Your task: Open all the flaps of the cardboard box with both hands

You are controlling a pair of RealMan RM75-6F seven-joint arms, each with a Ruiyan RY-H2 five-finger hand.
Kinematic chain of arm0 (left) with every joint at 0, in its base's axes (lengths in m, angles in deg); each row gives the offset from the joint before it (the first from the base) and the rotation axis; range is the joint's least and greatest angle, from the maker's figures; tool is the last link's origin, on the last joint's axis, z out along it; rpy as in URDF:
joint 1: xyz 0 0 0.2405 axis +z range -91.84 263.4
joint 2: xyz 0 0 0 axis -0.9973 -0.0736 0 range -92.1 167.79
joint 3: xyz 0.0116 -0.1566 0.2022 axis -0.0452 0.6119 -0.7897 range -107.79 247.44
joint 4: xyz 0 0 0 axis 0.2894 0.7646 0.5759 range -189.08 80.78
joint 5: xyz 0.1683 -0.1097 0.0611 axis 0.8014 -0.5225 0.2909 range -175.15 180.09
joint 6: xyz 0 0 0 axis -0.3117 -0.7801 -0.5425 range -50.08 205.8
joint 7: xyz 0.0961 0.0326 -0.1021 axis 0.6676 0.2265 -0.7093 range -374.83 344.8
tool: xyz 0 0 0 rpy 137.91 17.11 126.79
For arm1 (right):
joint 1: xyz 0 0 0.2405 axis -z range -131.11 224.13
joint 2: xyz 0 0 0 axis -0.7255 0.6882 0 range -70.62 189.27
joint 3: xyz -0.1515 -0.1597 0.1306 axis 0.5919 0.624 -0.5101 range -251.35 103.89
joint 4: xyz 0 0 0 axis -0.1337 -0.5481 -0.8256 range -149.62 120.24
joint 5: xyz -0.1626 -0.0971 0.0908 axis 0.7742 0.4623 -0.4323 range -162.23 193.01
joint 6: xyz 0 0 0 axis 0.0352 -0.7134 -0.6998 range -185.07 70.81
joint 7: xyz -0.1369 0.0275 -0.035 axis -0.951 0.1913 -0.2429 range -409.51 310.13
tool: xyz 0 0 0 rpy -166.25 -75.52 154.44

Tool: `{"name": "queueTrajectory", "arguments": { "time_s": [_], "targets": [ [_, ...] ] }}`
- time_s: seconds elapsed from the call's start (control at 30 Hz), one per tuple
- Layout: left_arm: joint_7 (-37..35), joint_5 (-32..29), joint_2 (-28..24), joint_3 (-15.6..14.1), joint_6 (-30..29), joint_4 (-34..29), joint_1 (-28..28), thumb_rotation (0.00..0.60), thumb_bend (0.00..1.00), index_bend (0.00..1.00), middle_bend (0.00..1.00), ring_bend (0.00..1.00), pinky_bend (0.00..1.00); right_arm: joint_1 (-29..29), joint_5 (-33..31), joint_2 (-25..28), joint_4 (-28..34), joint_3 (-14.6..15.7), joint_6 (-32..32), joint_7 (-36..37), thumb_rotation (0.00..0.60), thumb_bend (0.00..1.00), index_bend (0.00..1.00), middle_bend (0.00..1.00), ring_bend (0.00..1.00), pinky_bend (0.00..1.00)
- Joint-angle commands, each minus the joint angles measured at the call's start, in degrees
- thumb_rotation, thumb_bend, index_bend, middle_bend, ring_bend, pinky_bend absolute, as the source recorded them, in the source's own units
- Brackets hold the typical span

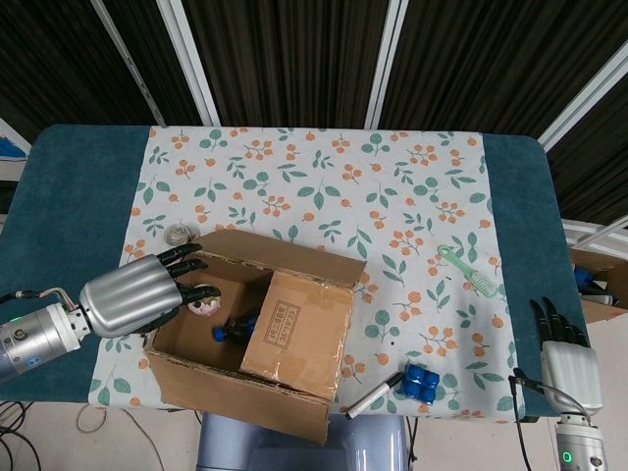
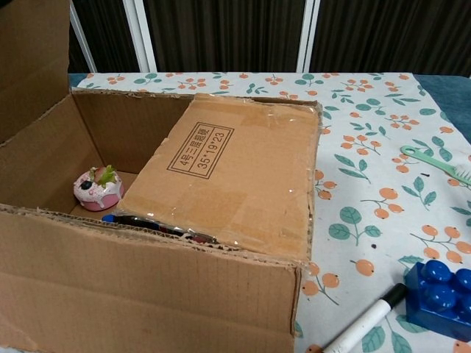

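Pushing outward, our left robot hand (image 1: 132, 297), fingers spread, holds nothing; the cardboard box (image 1: 257, 334) right flap (image 2: 228, 173) lies inward; right robot hand (image 1: 572, 365) rests open.

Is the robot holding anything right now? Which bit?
The left hand has its fingers over the top edge of the box's left flap; a real grip cannot be told. The right hand holds nothing.

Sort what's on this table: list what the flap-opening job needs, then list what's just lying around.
Job:
- cardboard box
- right flap, folded in over the box
- left flap, raised
- left hand at the left flap
- right hand, off the table edge

Lying about:
- green brush
- blue brick
- marker
- toy cupcake inside the box
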State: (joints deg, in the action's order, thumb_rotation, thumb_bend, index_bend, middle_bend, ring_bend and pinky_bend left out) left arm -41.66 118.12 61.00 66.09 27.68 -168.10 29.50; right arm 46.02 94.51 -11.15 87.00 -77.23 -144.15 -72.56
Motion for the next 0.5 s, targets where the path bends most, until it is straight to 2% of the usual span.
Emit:
{"name": "queueTrajectory", "arguments": {
  "time_s": [0.03, 0.5],
  "targets": [
    [-0.7, 0.1, -1.8, 0.6, 1.9, -1.0, 0.1, 0.6, 0.61, 0.2, 0.56, 0.13, 0.06, 0.0, 0.0, 0.1, 0.1, 0.0, -0.1, 0.2, 0.6, 0.18, 0.0, 0.08, 0.17, 0.23],
    [-1.5, -1.4, -12.7, 3.7, 10.8, -6.7, 3.2, 0.6, 0.61, 0.21, 0.59, 0.14, 0.06, 0.2, 0.2, 1.2, 0.6, -0.1, 0.1, 2.5, 0.6, 0.18, 0.0, 0.08, 0.17, 0.23]
  ]
}}
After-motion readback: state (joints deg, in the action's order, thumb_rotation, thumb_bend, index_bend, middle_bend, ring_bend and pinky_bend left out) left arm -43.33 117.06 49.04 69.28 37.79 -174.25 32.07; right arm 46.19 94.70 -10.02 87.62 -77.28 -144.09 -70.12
